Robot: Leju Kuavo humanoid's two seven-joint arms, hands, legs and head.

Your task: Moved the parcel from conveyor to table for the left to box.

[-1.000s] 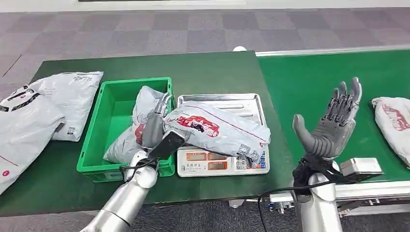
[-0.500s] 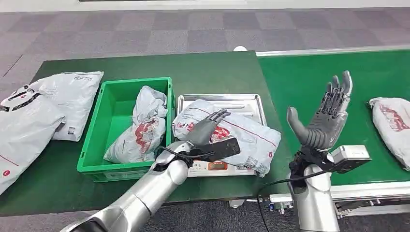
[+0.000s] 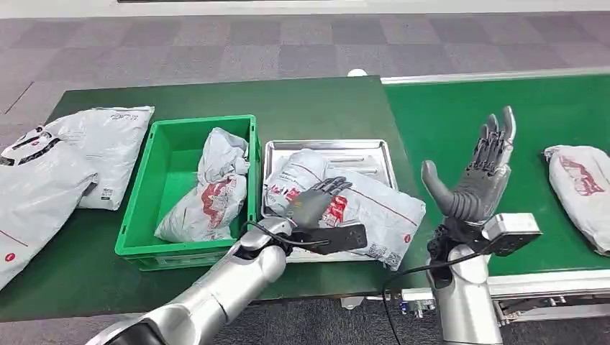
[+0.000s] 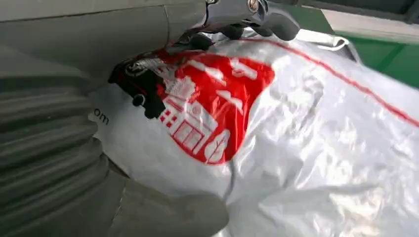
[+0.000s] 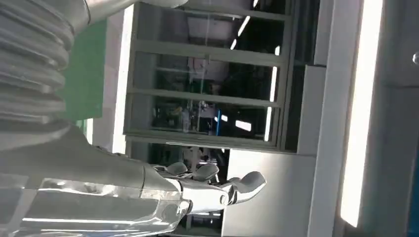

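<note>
The parcel (image 3: pixel 360 198) lies across the steel scale tray (image 3: pixel 327 147) on the desk (image 3: pixel 316 100), just beside the green box (image 3: pixel 155 180). The left hand (image 3: pixel 313 201) rests on top of it, and whether its fingers grip the wrapping cannot be told. The right hand (image 3: pixel 478 176) is raised over the conveyor (image 3: pixel 460 108), fingers spread and holding nothing.

light: bright, even overhead | shadows: soft | glare: parcel (image 4: pixel 316 148) plastic | wrist views: slightly blurred

table (image 3: pixel 324 108): green box (image 3: pixel 144 248), scale (image 3: pixel 327 148), 2 grey bags (image 3: pixel 108 147) | conveyor (image 3: pixel 460 108): 1 parcel (image 3: pixel 579 187)
</note>
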